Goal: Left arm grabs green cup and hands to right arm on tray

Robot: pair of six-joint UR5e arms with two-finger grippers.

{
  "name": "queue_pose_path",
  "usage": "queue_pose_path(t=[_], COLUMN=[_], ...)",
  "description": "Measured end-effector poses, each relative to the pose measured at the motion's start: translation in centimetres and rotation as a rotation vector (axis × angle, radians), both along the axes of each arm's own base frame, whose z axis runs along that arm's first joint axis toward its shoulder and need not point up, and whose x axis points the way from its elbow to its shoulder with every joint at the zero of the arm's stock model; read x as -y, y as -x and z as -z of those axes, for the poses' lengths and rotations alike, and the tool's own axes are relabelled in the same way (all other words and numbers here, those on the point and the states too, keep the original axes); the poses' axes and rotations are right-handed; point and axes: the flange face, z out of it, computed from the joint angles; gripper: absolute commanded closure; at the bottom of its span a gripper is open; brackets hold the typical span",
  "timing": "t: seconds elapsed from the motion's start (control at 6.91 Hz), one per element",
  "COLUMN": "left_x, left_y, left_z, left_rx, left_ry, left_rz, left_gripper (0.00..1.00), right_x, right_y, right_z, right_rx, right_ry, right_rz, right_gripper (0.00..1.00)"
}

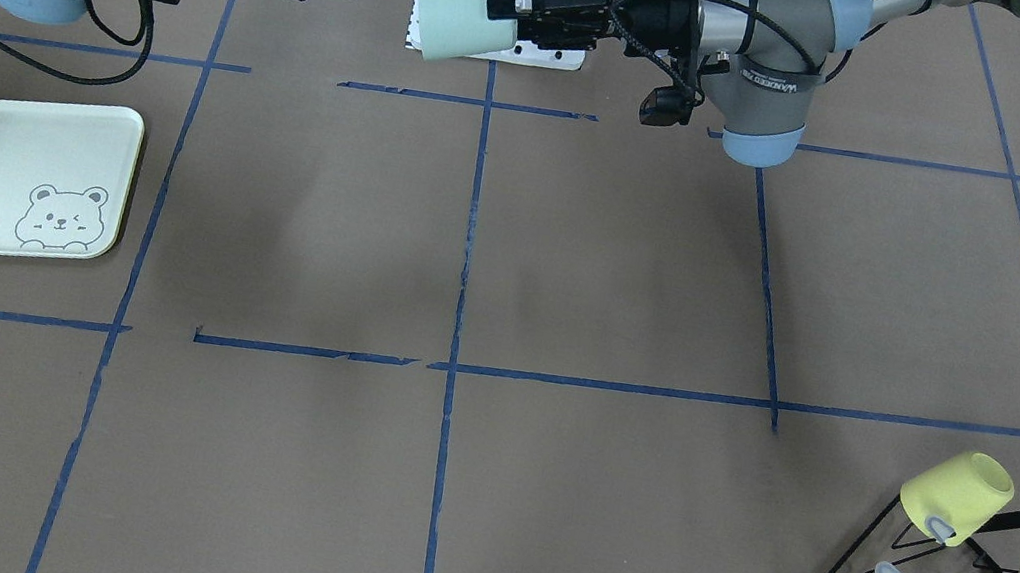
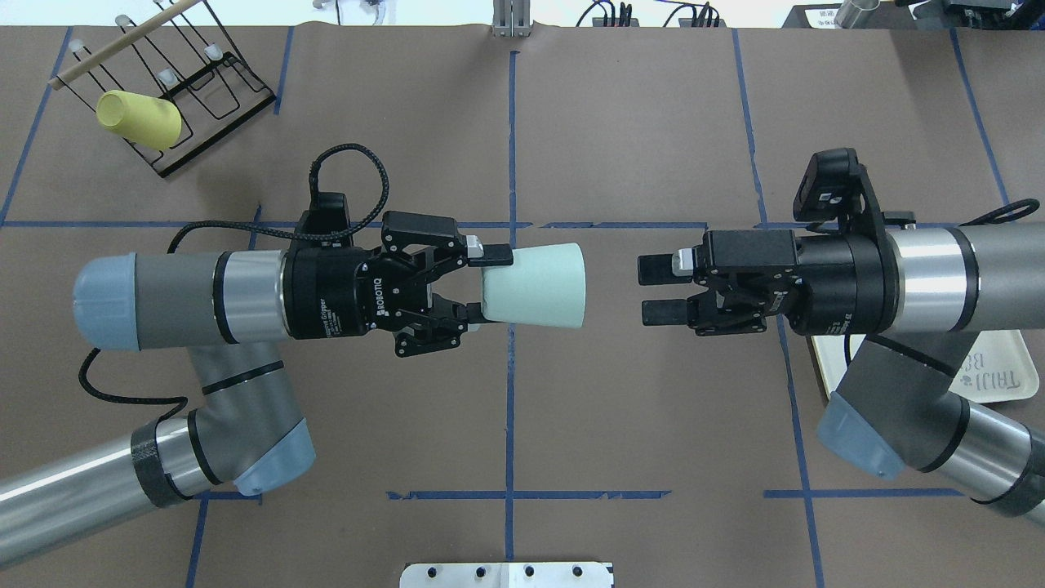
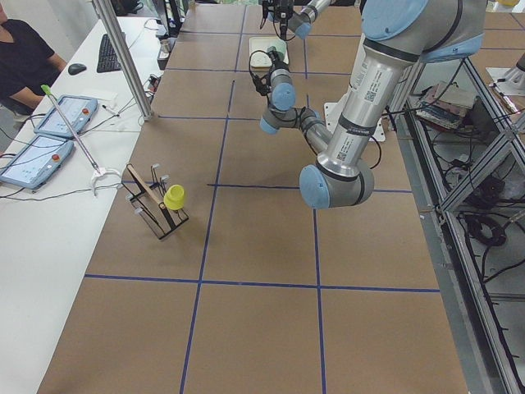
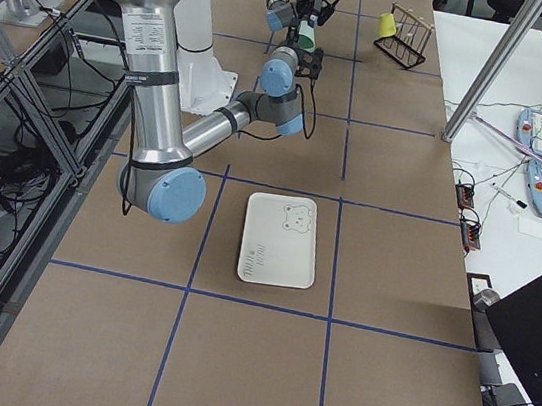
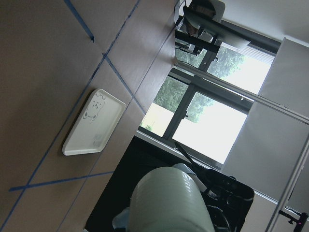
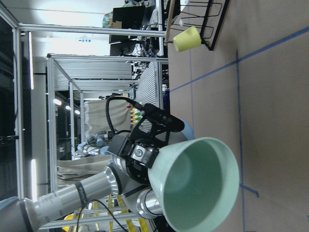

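Note:
My left gripper (image 2: 488, 291) is shut on the base of the pale mint-green cup (image 2: 535, 286) and holds it sideways in the air, mouth toward the right arm. The cup also shows in the front view (image 1: 459, 16) and the right wrist view (image 6: 198, 186). My right gripper (image 2: 657, 291) is open and empty, a short gap from the cup's mouth, facing it. The cream-green bear tray (image 1: 1, 175) lies on the table on the right arm's side, partly hidden under that arm in the overhead view (image 2: 992, 367).
A yellow-green cup (image 2: 139, 119) hangs on a black wire rack (image 2: 184, 90) at the far corner on the left arm's side. Blue tape lines cross the brown table. A white mounting plate (image 2: 506, 574) sits at the robot's base.

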Motion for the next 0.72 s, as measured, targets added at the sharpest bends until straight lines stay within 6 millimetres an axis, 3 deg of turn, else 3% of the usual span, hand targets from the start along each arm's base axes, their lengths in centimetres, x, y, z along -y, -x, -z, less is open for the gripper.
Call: queue_pose_path(t=[0.72], left_x=[-2.8], left_y=[-0.8], left_z=[-0.2], left_rx=[-0.086], left_ry=[-0.01], left_rz=[-0.084], left_gripper=[1.0], right_x=[-0.9], right_y=[1.2], right_z=[2.3], right_rx=[0.082], right_ry=[-0.012], right_rz=[0.016], right_gripper=[0.0])
